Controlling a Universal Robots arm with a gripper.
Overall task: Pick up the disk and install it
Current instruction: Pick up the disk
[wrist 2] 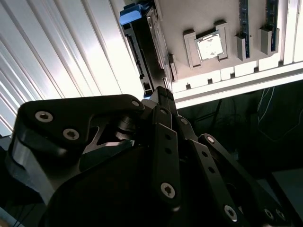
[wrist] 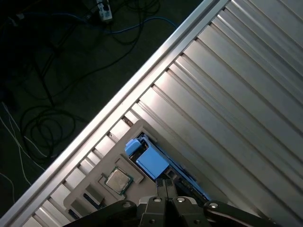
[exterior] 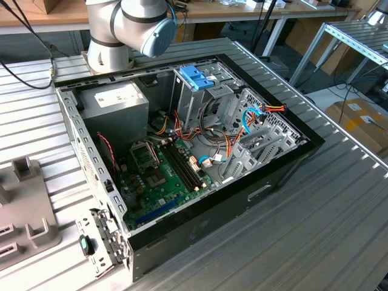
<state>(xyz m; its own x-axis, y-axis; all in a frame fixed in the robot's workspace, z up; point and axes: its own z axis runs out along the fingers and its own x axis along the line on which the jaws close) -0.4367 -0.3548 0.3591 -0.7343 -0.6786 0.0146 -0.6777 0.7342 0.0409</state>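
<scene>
While the claw (wrist: pixel 165 183) sits clenched, fingertips pressed together, the disk (wrist: pixel 150 160), a dark slab framed by bright blue rails, stands on edge just beyond it in a grey holder (wrist: pixel 92 187) on the ribbed surface (wrist: pixel 236 94).

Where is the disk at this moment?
In both wrist views the disk stands on edge in the grey holder, beside the processor chip, right at the tip of the gripper.
</scene>
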